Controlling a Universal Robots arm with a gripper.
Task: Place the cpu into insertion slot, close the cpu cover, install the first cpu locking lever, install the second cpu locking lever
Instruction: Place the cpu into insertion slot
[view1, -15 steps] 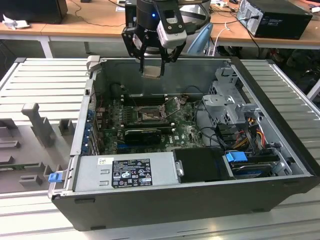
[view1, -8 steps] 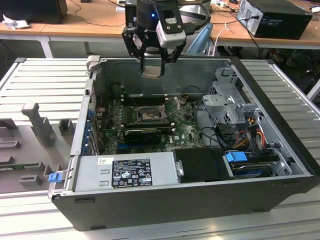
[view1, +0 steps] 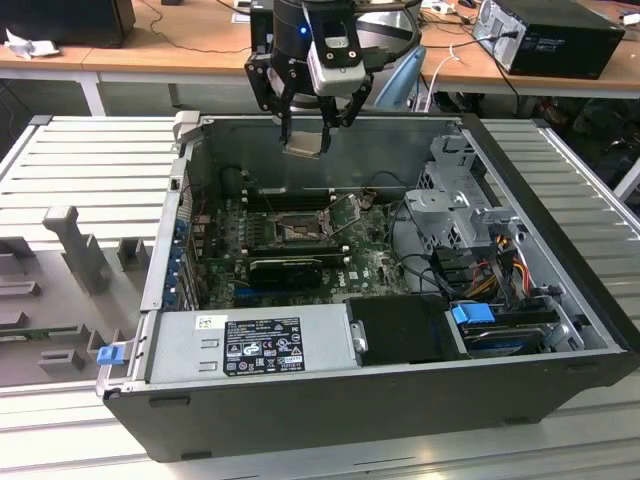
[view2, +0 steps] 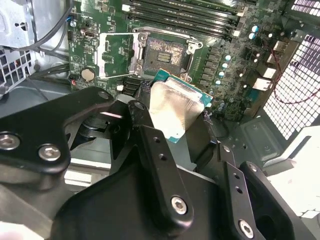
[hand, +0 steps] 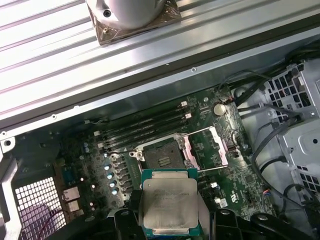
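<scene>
My gripper (view1: 305, 138) hangs above the open computer case, shut on the cpu (view1: 304, 146), which is tilted with its silver top showing. In both wrist views the cpu (view2: 175, 107) (hand: 169, 202) sits between the black fingers (view2: 142, 127), well above the motherboard. The insertion slot (view1: 299, 232) (view2: 166, 52) (hand: 160, 158) lies open below with its pale pin field bare. The cpu cover (view1: 348, 211) (view2: 116, 55) (hand: 206, 149) is swung up beside the slot, toward the exterior view's right.
Long memory slots (hand: 145, 125) run along the socket's far side. A black card (view1: 285, 270) lies just in front of it. A silver power supply (view1: 250, 345) spans the case front. A drive cage (view1: 455, 200) and cables (view1: 500, 265) stand at the exterior view's right.
</scene>
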